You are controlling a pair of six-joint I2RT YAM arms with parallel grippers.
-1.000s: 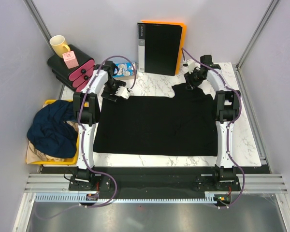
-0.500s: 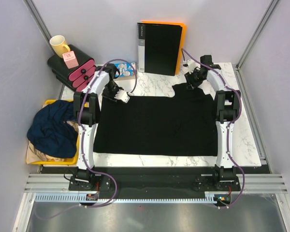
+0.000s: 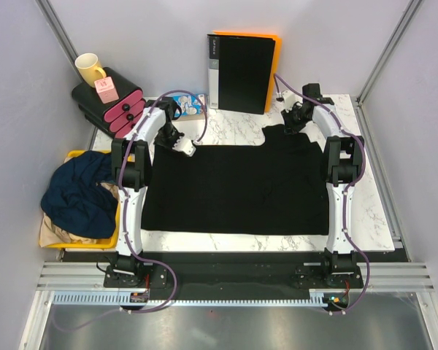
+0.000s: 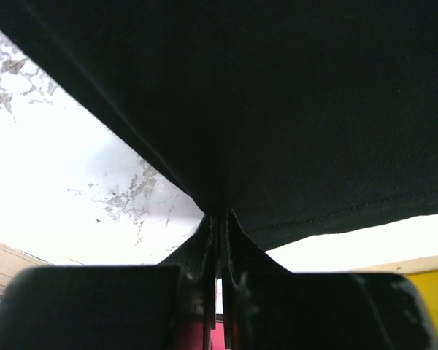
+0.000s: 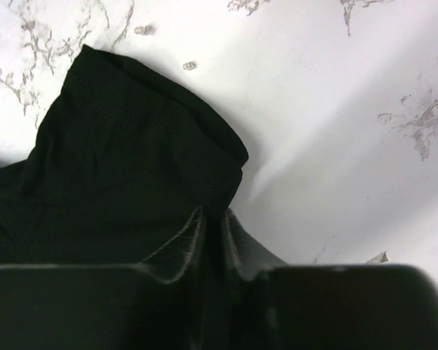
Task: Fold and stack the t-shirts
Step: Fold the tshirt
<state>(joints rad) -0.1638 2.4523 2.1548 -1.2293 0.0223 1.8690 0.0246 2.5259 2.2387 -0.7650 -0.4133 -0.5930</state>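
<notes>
I grip with left hand (image 4: 219, 222) clenched on black tee (image 3: 237, 186), far-left corner | right hand (image 5: 213, 217) clenched on far-right corner | tee spread on tabletop (image 3: 369, 219)

Even, diffuse light fills the sharp overhead view, with only faint shadows; the black tee (image 3: 241, 189) reads as a flat, detailless patch on the pale desk (image 3: 365, 211). At the left wrist, the desk burns out to near white beside underexposed cloth, and the left hand (image 4: 219, 219) is a dark blur. At the right wrist, a soft shadow falls right of the cloth; the right hand (image 5: 213, 215) is unfocused.
</notes>
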